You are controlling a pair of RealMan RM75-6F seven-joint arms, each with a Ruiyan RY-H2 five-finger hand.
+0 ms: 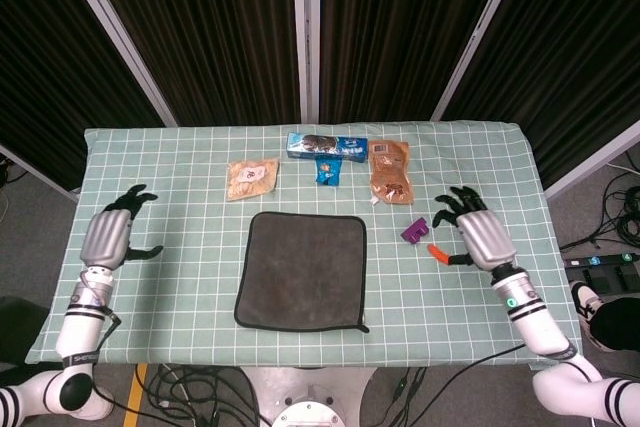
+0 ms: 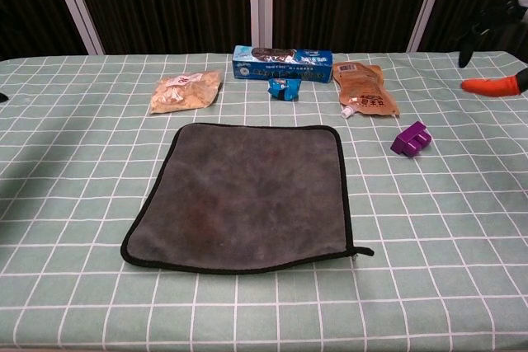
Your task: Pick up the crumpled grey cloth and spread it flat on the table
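Along the far side of your desk (image 1: 180, 162) lay a tan snack bag (image 1: 251, 178), a long blue box (image 1: 327, 145), a small blue packet (image 1: 328, 171) and a brown pouch (image 1: 388, 170), with a purple block (image 1: 416, 231) nearer your right side; none of them touched the grey cloth (image 1: 302, 270). That cloth lay spread flat at the middle of the desk, all its corners out, a small loop at its near right corner. Your left hand (image 1: 108, 237) was at the left edge and your right hand (image 1: 478, 235) just beyond the purple block, both well apart from the cloth. Both had their fingers (image 1: 135, 196) spread and grasping nothing.
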